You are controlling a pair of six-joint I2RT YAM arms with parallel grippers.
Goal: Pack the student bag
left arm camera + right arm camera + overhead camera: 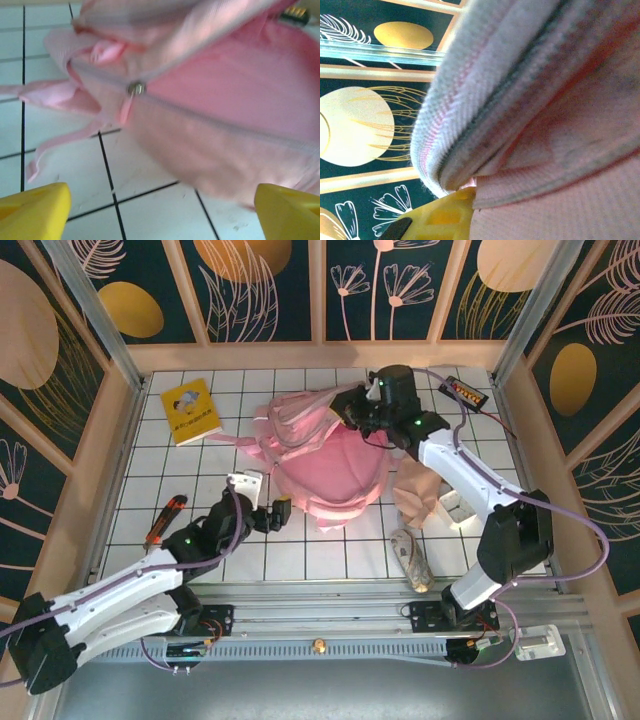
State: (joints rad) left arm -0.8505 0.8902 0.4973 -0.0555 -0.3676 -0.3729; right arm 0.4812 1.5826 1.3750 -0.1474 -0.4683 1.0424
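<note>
Across the counter [300, 560] from the left lie a yellow book [191, 411] and an orange-and-black tool [166, 519], both outside the student bag [335, 470], which slumps mid-counter. Left end effector [278, 512] hovers just beside its near edge, spread wide. Right end effector [352, 412] pinches the bag's far rim. Further right, a beige pouch [420, 495] and a rolled bundle [412, 558] wait, so packing looks barely begun: 6 items remain. Left wrist view resolves the zipper pull [136, 89], too small overhead. Right wrist view shows zipper tape against 1 yellow finger [445, 217].
</note>
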